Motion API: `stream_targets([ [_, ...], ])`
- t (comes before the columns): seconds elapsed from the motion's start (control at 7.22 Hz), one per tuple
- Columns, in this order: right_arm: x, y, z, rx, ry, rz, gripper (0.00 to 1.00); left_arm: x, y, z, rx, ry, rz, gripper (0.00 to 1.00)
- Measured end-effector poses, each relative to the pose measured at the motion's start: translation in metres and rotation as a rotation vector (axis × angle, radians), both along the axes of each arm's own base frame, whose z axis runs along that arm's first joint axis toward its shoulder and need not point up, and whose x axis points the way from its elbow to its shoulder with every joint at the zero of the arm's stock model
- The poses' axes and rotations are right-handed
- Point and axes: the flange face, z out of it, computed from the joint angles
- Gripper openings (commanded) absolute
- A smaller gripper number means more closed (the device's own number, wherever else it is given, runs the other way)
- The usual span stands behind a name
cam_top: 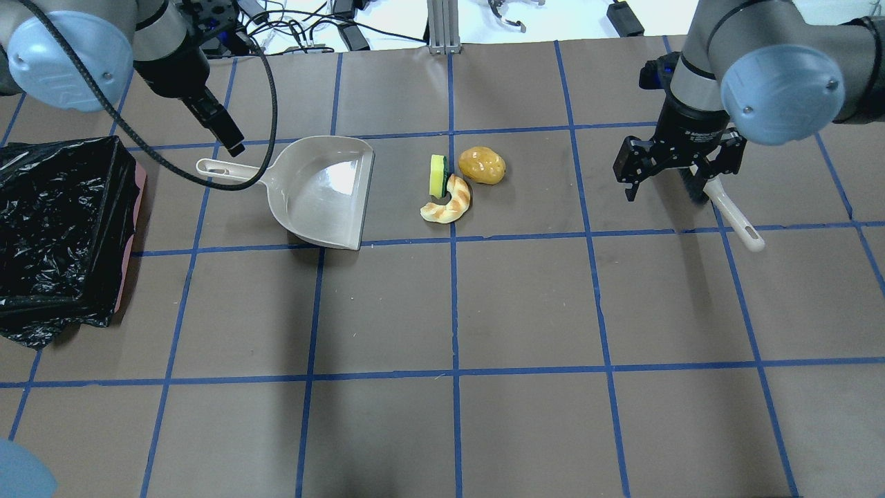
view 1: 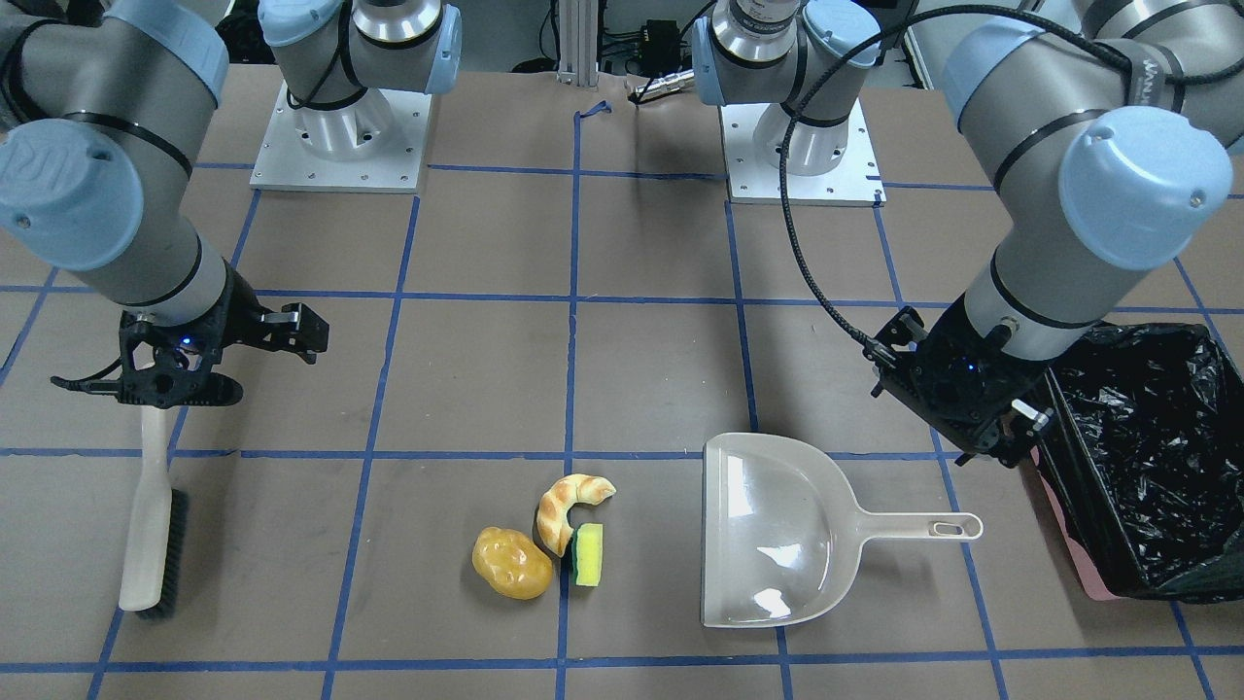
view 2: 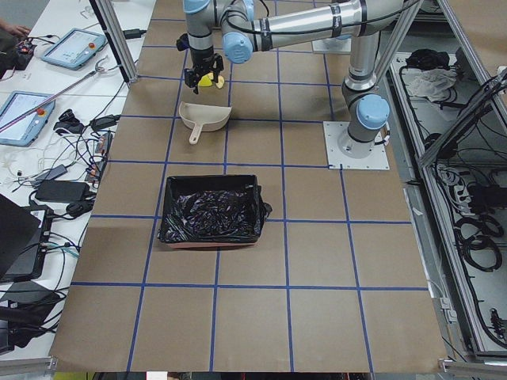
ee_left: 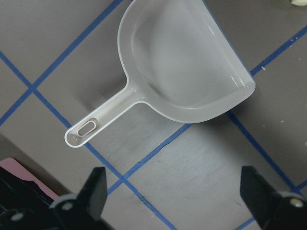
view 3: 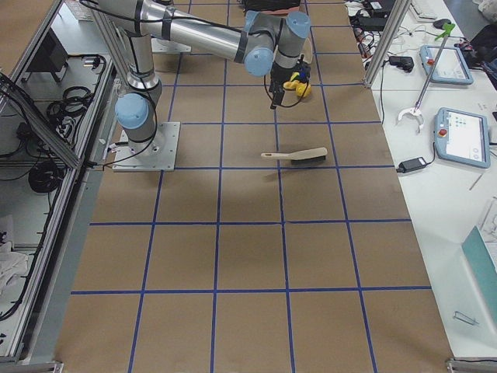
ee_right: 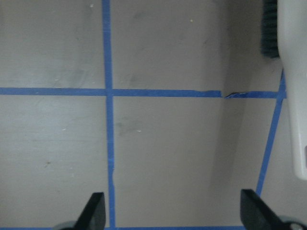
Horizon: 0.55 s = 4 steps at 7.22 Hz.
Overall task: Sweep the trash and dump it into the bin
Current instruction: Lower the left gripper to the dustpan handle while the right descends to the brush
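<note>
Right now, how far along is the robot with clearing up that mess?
Nothing is done yet: the potato, croissant and sponge lie on the table. In hand: nothing; the left gripper hangs open near the dustpan handle, the right gripper open by the brush. Left: grasp both, sweep, dump into the bin.

The trash [view 1: 559, 510] lies between the dustpan [view 1: 768, 535] and the brush [view 1: 148, 530].
</note>
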Motion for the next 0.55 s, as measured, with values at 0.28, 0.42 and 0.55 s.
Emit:
stream_targets([
  [0.28, -0.056, -0.018, -0.022, -0.012, 0.0, 0.08, 1.0, 0.017, -0.025, -0.036, -0.004, -0.013, -0.252, 1.0],
  [0.42, -0.08, -0.026, -0.034, -0.016, 0.008, 0.128, 1.0, 0.023, -0.034, -0.05, -0.001, -0.039, -0.356, 1.0],
  [0.55, -0.102, -0.031, -0.048, -0.008, 0.008, 0.159, 0.99, 0.029, -0.04, -0.063, 0.023, -0.085, -0.456, 1.0],
])
